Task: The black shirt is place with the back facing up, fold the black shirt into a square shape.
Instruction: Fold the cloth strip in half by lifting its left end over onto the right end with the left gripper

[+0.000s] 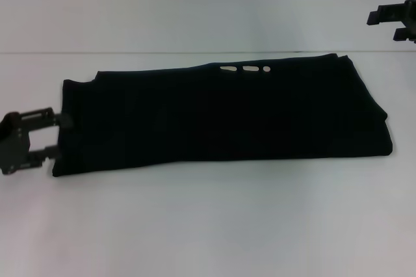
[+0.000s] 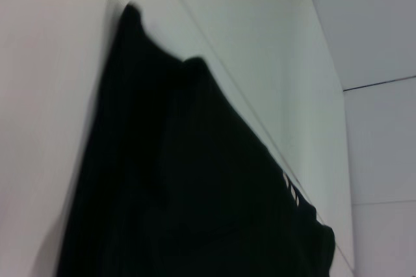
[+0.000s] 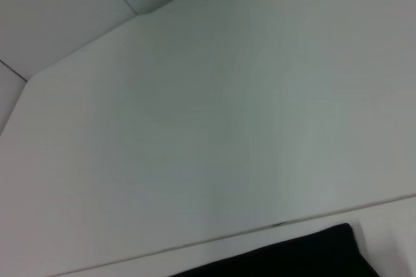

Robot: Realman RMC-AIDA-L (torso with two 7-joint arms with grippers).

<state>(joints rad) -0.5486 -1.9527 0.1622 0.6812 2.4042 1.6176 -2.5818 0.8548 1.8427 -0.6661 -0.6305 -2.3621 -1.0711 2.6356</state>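
The black shirt (image 1: 221, 114) lies on the white table as a long folded band running left to right, its thicker folded end on the right. A few white marks of lettering (image 1: 246, 69) peek out along its far edge. My left gripper (image 1: 54, 136) is open at the band's left end, its two fingers level with the cloth edge and nothing gripped between them. The left wrist view shows the shirt (image 2: 195, 192) stretching away, and the right wrist view catches one corner of the shirt (image 3: 305, 254). My right gripper (image 1: 394, 22) hangs raised at the far right, away from the cloth.
The white table (image 1: 208, 225) extends in front of and behind the shirt. A seam line (image 1: 130, 52) crosses the table behind the cloth.
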